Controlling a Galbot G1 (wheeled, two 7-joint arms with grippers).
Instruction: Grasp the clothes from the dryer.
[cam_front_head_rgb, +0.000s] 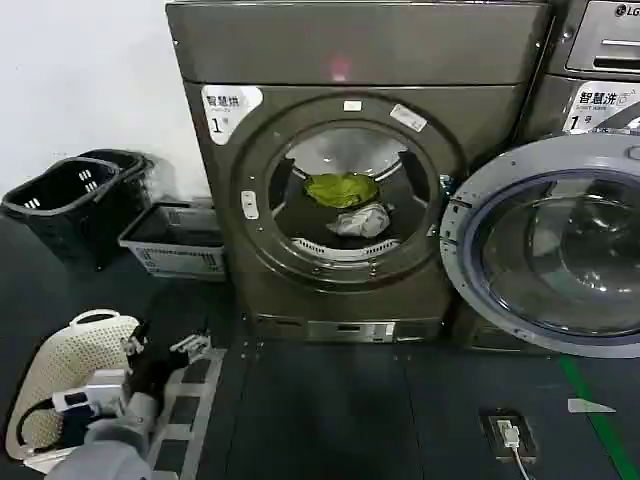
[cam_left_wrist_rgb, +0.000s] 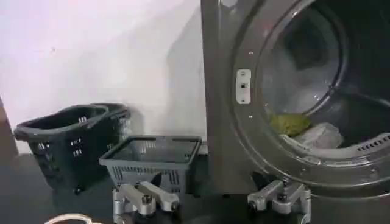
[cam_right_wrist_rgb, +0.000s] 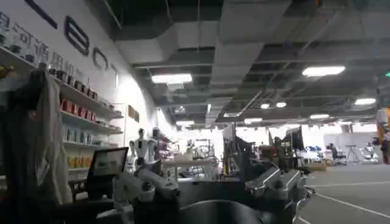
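Note:
The dryer (cam_front_head_rgb: 350, 50) stands with its round door (cam_front_head_rgb: 560, 250) swung open to the right. In the drum lie the clothes: a yellow-green garment (cam_front_head_rgb: 341, 189) and a white one (cam_front_head_rgb: 362, 220) in front of it. My left gripper (cam_front_head_rgb: 165, 345) hovers low at the front left, open and holding nothing, well short of the port. The left wrist view looks past the left gripper (cam_left_wrist_rgb: 212, 198) at the dryer (cam_left_wrist_rgb: 219, 91), the green garment (cam_left_wrist_rgb: 289, 123) and the white one (cam_left_wrist_rgb: 322, 135). My right gripper (cam_right_wrist_rgb: 213, 189) is open and empty, facing the room away from the machine.
A white perforated basket (cam_front_head_rgb: 60, 375) sits on the floor by my left arm. A grey basket (cam_front_head_rgb: 175, 240) and black baskets (cam_front_head_rgb: 75, 200) stand against the wall left of the dryer. A neighbouring LG machine (cam_front_head_rgb: 605, 40) is at the right. A plug (cam_front_head_rgb: 510, 435) lies on the floor.

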